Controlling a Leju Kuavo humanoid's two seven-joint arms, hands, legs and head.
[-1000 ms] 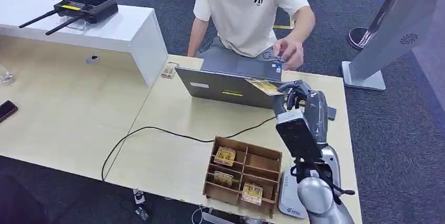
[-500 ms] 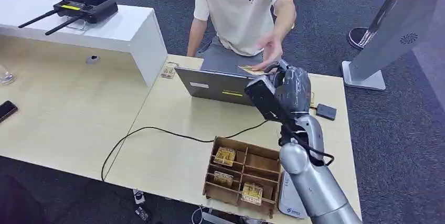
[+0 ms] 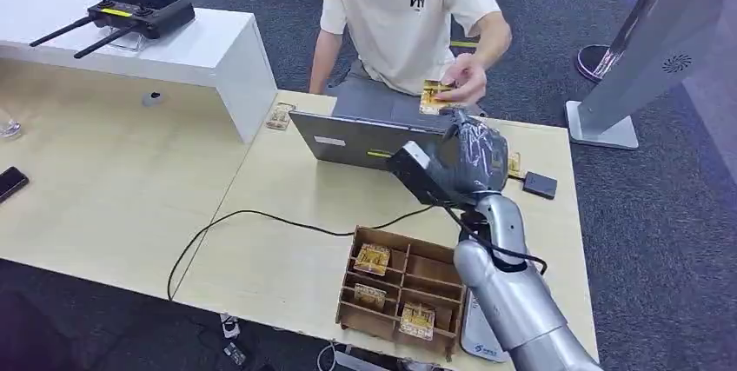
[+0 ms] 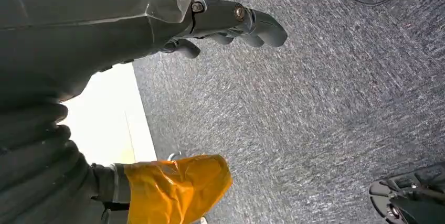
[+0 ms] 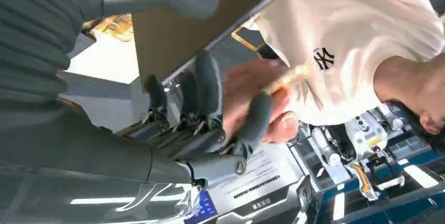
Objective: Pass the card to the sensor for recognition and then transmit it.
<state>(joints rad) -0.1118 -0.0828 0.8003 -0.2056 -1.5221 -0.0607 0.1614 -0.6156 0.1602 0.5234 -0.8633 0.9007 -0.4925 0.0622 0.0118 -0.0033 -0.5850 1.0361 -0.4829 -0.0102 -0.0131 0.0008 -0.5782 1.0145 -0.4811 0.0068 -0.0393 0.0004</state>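
— What do we have nearest us on the bench?

— At its near edge we see a wooden divided box (image 3: pixel 401 294). Three of its compartments hold yellow-printed card packs (image 3: pixel 372 258); the others look bare. A white device (image 3: pixel 481 327) lies just beside it, partly under our right arm.

— And our hands?

— Our right hand (image 3: pixel 465 152) is raised over the bench at the laptop's right end, fingers (image 5: pixel 205 85) spread apart and holding nothing. Our left hand (image 4: pixel 231 22) hangs over grey carpet, its fingers apart and empty too.

— Where is the card?

— We see the card (image 3: pixel 434 93) in the person's hand (image 3: pixel 465 82), just past our right hand, above the far edge of the bench. The person in a cream T-shirt (image 3: pixel 401 15) sits at that edge.

— What else lies on the surface?

— A black cable (image 3: pixel 261 215) runs across the light wood from the near edge toward the laptop. A small dark box (image 3: pixel 540 185) sits near the right edge. On the white raised counter (image 3: pixel 174 49) at the left lies a black controller with antennas (image 3: pixel 130 15). A phone (image 3: pixel 12 182) rests at the far left.

— And the room?

— Grey carpet (image 3: pixel 660 215), and a white stand (image 3: pixel 643 49) to the right.
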